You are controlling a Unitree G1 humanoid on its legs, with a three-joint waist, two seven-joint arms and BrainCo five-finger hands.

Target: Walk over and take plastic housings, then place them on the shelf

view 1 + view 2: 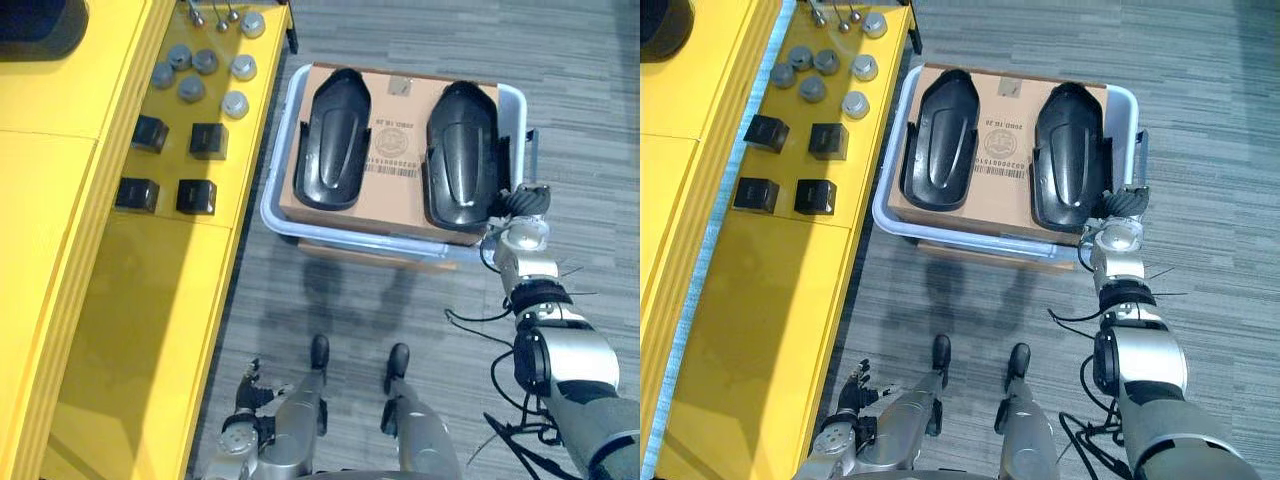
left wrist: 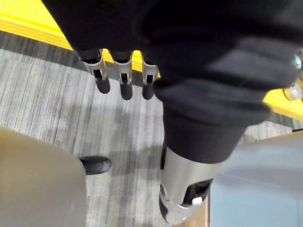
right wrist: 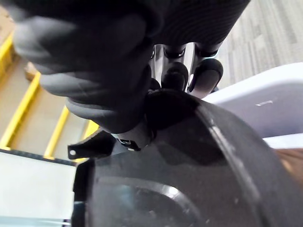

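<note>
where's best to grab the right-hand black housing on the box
Probably its near end rim, coming from the robot's side: the right housing lies lengthwise on the box, that end reaching the box's near edge, right where the right hand is.

Count taken from the cardboard box (image 1: 395, 130): two black plastic housings (image 1: 333, 140) lying on top of it (side by side), and one grey tote (image 1: 281, 150) around it. Left of the box, on the yellow shelf (image 1: 150, 300): four black blocks (image 1: 209, 140) and seven grey round caps (image 1: 190, 89).
</note>
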